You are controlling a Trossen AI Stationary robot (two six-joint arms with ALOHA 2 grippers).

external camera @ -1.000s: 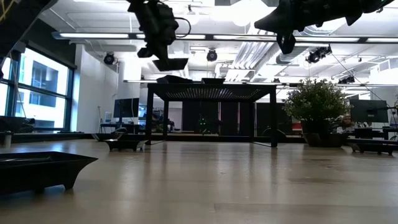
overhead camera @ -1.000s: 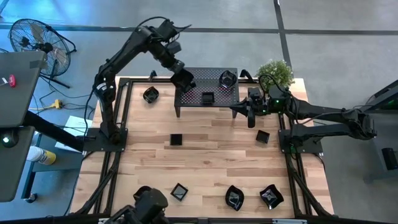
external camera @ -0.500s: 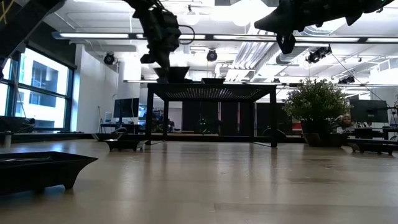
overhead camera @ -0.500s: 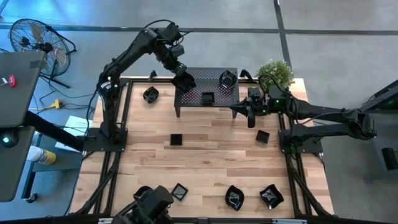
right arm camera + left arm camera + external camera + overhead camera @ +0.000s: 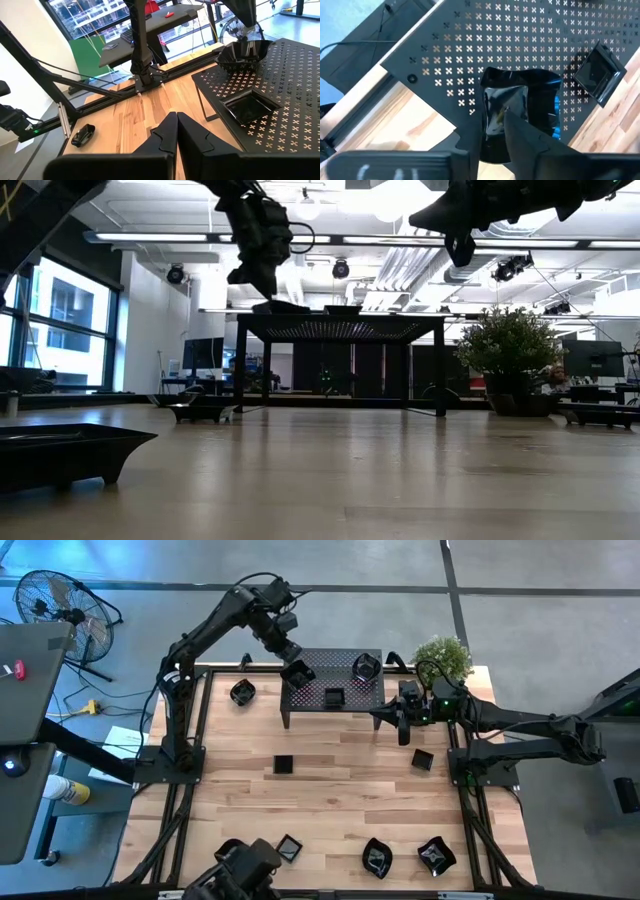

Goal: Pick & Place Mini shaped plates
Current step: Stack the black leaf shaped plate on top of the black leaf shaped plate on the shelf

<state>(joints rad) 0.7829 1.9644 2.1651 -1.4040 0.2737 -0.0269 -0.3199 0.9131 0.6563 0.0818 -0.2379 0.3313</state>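
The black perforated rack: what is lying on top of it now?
The rack carries three mini plates: a square one, a round one, and one just released by the left claw, whose fingers cover part of it.

The wooden table (image 5: 330, 790) carries a black perforated rack (image 5: 345, 680) along its far edge, with a small potted plant (image 5: 443, 657) at the far right corner. Black mini plates lie scattered directly on the wood: one (image 5: 242, 692) left of the rack, a square one (image 5: 283, 765) mid-table, another (image 5: 422, 759) to the right. Four more (image 5: 289, 848) (image 5: 377, 857) (image 5: 436, 856) sit along the near edge.
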